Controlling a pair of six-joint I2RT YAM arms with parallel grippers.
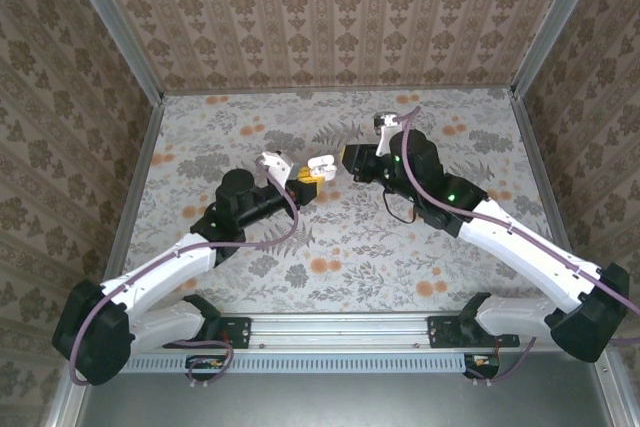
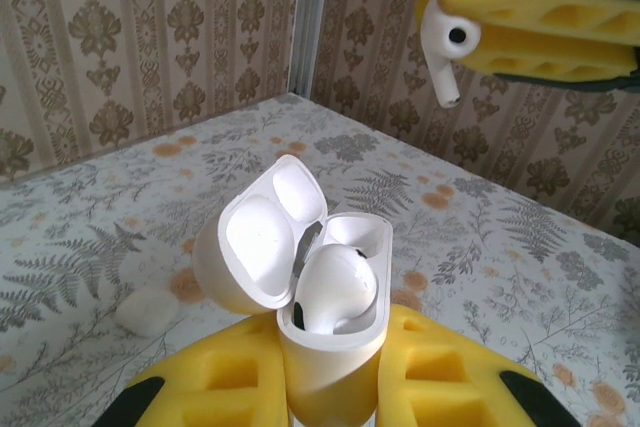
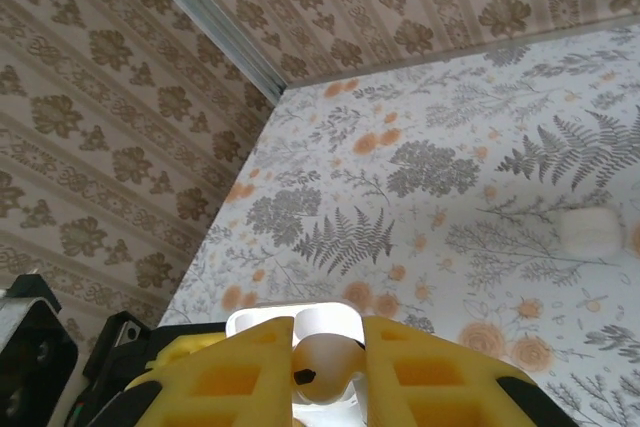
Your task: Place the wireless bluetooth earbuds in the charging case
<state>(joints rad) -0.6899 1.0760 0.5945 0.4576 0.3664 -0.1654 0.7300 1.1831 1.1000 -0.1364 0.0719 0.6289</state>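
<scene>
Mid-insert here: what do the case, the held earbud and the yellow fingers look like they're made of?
The case: hard glossy white plastic, by its smooth molded shell and soft highlights. The earbud: likely the same glossy plastic, with a dark port. The fingers: matte yellow, probably printed or molded plastic, with recessed pockets.

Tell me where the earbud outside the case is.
The earbud hangs at upper right of the left wrist view, pinched by the right end effector, clear of the open charging case held by the left end effector.
</scene>
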